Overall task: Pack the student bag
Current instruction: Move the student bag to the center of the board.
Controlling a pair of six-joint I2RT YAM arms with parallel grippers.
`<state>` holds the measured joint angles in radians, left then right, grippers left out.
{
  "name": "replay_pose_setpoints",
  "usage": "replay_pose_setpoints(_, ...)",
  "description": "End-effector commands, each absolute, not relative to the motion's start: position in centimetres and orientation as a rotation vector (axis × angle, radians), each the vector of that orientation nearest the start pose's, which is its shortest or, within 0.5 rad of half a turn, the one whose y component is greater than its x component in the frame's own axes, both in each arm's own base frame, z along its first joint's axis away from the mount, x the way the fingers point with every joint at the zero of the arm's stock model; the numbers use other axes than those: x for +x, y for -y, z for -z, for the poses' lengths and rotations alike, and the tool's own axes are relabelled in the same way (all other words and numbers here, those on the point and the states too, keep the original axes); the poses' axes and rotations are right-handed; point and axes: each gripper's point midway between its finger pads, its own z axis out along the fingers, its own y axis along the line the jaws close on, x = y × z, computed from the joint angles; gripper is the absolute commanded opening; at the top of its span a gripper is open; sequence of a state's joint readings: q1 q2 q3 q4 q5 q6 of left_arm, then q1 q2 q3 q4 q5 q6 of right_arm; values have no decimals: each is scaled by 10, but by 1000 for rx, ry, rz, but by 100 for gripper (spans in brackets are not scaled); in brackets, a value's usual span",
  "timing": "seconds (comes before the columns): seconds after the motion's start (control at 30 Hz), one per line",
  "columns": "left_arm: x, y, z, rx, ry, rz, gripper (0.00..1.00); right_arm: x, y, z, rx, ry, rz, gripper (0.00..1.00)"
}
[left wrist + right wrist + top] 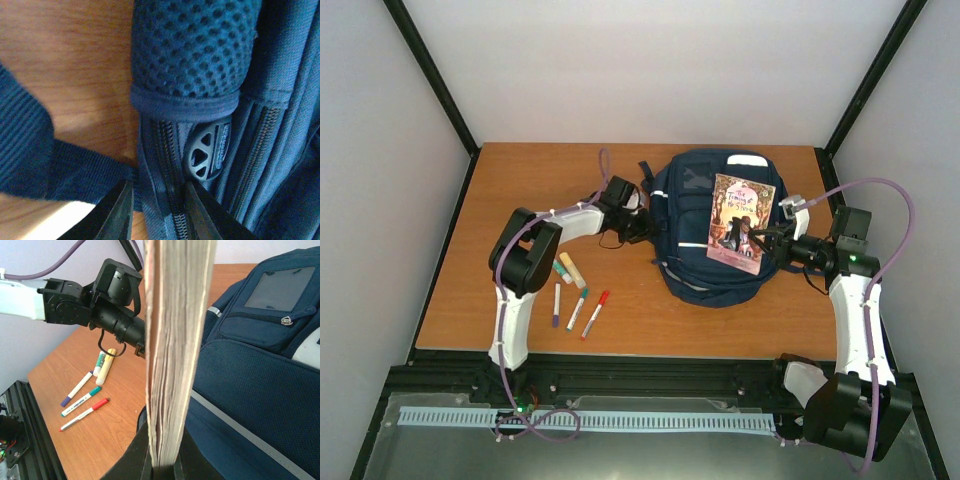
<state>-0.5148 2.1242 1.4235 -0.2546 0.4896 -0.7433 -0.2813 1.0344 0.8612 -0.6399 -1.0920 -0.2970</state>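
Wooden table (520, 190) is carrying bag (692, 205), lying flat right of centre. Book (741, 222) is hanging cover-up over bag's right half, right gripper (767, 243) clamping its edge. Left gripper (159, 186), jaws narrow, is pinching zip seam on bag's left side. Markers (578, 300) are lying left of bag, apart.

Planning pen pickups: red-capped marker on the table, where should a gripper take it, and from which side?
Probably the white barrel at mid-length, from straight above, jaws closing across its width. The red-capped marker lies flat on the table, cap pointing away from the arms, so only a top-down pinch fits. The green-capped marker lies close on its left: keep the opening narrow.
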Motion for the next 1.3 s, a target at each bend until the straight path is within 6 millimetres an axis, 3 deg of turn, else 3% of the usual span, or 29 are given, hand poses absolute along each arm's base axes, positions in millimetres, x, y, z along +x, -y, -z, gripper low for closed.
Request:
replay_pose_setpoints(0.0,419,346,-51,-64,-2695,1139,25,274,-78,-250,-523,-1933,-909,3)
replay_pose_setpoints(0.17,428,329,-50,-97,-2712,973,9,274,-78,-248,-524,-1937,-902,3)
replay_pose_setpoints(0.4,427,271,-40,-315,-2729,836,1,278,-75,-243,-500,-1958,-903,3)
replay_pose_setpoints(0.53,408,237,-28,-432,-2757,766,1,281,-72,-239,-477,-1979,-899,3)
replay_pose_setpoints(0.7,376,221,-10,-475,-2823,725,1,283,-71,-237,-461,-1985,-907,3)
replay_pose_setpoints(0.8,368,216,-10,-474,-2828,707,2,281,-72,-241,-468,-1971,-890,3)
replay_pose_setpoints(0.87,372,210,-18,-450,-2808,661,13,279,-71,-246,-472,-1958,-861,3)
replay_pose_setpoints(0.93,375,205,-30,-442,-2777,627,31,277,-69,-251,-474,-1945,-817,3)
replay_pose_setpoints(1.1,371,206,-96,-334,-2643,632,52,284,-59,-255,-435,-1949,-739,3)
replay_pose_setpoints(1.17,365,221,-131,-160,-2582,634,55,288,-57,-257,-423,-1971,-748,3)
replay_pose_setpoints(1.27,340,266,-163,223,-2539,651,58,295,-43,-260,-363,-2014,-690,3)
